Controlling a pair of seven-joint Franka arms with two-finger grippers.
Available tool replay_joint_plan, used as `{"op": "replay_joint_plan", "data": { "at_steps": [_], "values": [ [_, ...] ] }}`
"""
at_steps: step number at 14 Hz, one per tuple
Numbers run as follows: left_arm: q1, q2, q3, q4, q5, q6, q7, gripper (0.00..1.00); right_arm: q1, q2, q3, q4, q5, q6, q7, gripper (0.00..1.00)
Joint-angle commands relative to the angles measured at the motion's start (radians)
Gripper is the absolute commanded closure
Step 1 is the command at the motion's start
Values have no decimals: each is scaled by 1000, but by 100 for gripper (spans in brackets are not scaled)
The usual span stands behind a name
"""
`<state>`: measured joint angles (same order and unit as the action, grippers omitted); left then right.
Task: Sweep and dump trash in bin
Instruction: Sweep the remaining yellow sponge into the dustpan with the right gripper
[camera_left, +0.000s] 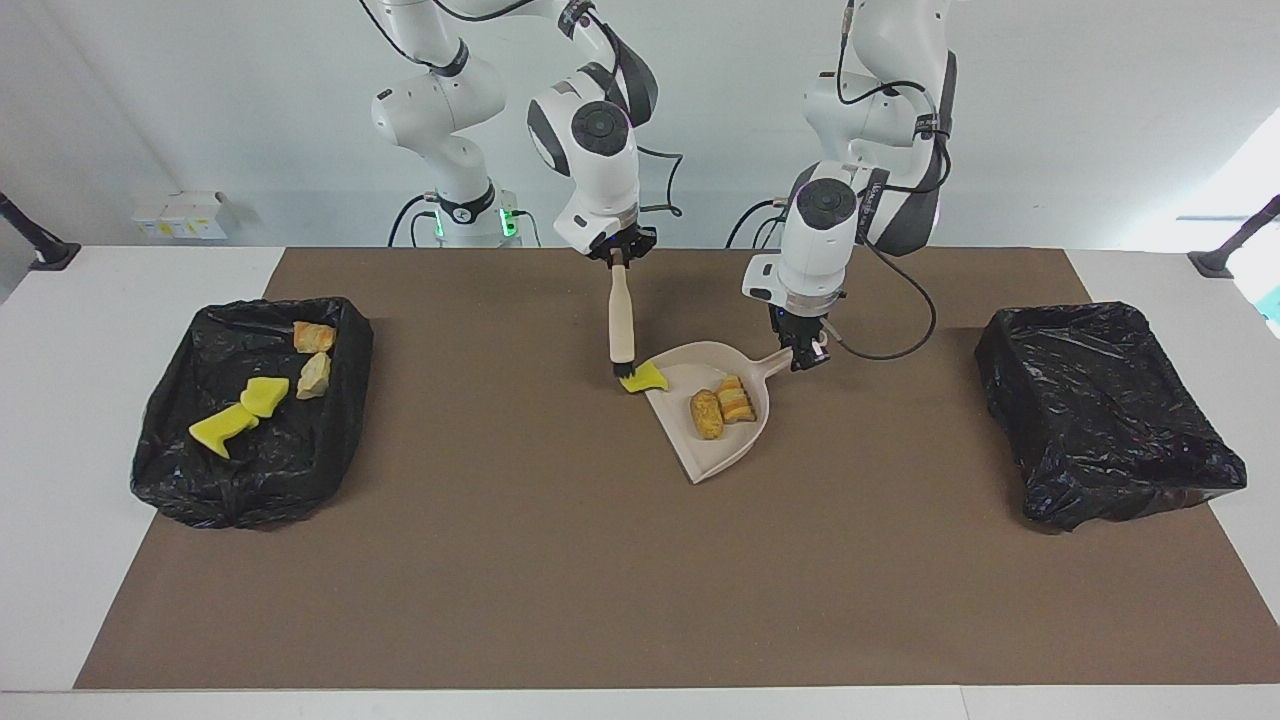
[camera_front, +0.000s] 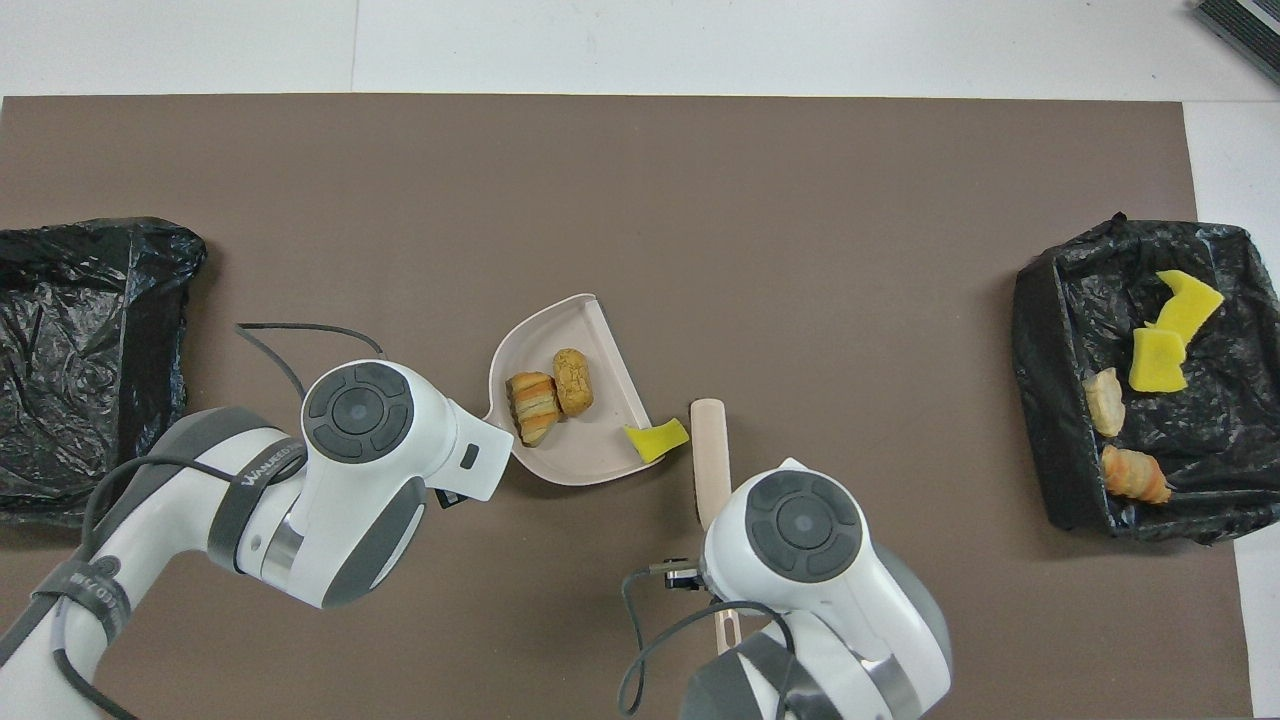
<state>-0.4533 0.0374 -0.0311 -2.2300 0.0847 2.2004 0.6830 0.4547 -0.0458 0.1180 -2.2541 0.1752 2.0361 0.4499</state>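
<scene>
At inspection the right gripper (camera_left: 619, 259) was clamped on the handle of the brush (camera_left: 621, 322), which reached forward from it with the bristles down on the mat. Just beside those bristles, and touching them, lay a yellow sponge piece (camera_left: 645, 380) at the open lip of the dustpan (camera_left: 735, 452) — partly over the lip, not fully inside. The left gripper (camera_left: 804, 355) was closed on the dustpan's handle, holding the pan low at the mat just beside the brush. Below and a little away from that gripper, two tan-orange lumps (camera_left: 722, 410) sat together in the pan. Well out from the right gripper, toward the right arm's end of the table, the lined bin (camera_left: 180, 470) held four scraps (camera_left: 265, 395) — two yellow, two tan. Well out from the left gripper, at the left arm's end, a second lined bin (camera_left: 1110, 420) showed no scraps that could be seen. Judgement: the task stood well past its middle. Four pieces had been binned, two gathered, and one was at the lip; no loose trash was seen elsewhere on the brown mat (camera_left: 560, 580). Outstanding items: the last push into the pan, then the carry and tip.
</scene>
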Motion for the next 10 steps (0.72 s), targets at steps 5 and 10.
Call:
{"op": "replay_joint_plan", "data": {
  "at_steps": [5, 10],
  "values": [
    [-13, -36, 5, -34, -16, 13, 4, 100, 90, 100, 12, 30, 18, 81, -118, 100],
    [-7, -27, 5, -19, -16, 9, -5, 100, 44, 98, 5, 37, 40, -3, -260, 100]
  ]
}}
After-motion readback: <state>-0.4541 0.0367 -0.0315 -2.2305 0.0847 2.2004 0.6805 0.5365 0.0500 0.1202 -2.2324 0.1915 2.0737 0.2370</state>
